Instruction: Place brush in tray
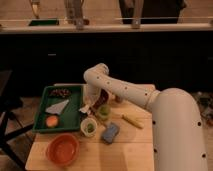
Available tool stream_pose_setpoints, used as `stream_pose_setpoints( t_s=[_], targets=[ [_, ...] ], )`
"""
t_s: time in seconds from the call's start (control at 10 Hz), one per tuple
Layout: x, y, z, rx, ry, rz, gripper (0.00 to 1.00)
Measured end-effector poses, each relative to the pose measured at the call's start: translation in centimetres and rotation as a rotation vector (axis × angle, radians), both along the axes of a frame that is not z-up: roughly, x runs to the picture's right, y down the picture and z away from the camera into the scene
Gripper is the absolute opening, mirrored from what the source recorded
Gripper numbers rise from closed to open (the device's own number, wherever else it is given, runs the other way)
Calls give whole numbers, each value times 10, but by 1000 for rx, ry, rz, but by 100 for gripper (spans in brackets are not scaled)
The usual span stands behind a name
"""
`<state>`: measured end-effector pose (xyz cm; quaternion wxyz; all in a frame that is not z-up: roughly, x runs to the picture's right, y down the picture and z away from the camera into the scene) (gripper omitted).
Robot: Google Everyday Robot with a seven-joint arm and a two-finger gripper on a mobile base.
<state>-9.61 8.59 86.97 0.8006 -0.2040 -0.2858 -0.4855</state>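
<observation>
The dark green tray (70,119) lies on the left part of the wooden table. My gripper (89,105) hangs low at the tray's right rim, pointing down. It is shut on the brush (84,108), whose pale head sticks out toward the tray just above the rim. The thin handle is hidden by the gripper. The tray holds a grey triangular piece (57,106), an orange round fruit (51,121) and dark reddish bits (62,92) at its far end.
A white cup (89,126) and a green cup (104,111) stand right below the gripper. A blue sponge (110,132), a yellow stick (132,121) and a round orange bowl (62,149) lie on the table. A dark counter runs behind.
</observation>
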Motion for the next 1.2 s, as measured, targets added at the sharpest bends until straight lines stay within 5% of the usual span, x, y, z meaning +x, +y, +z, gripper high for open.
stream_pose_setpoints(
  t_s=[1.2],
  targets=[
    [-35, -21, -23, 84, -88, -91, 0]
  ],
)
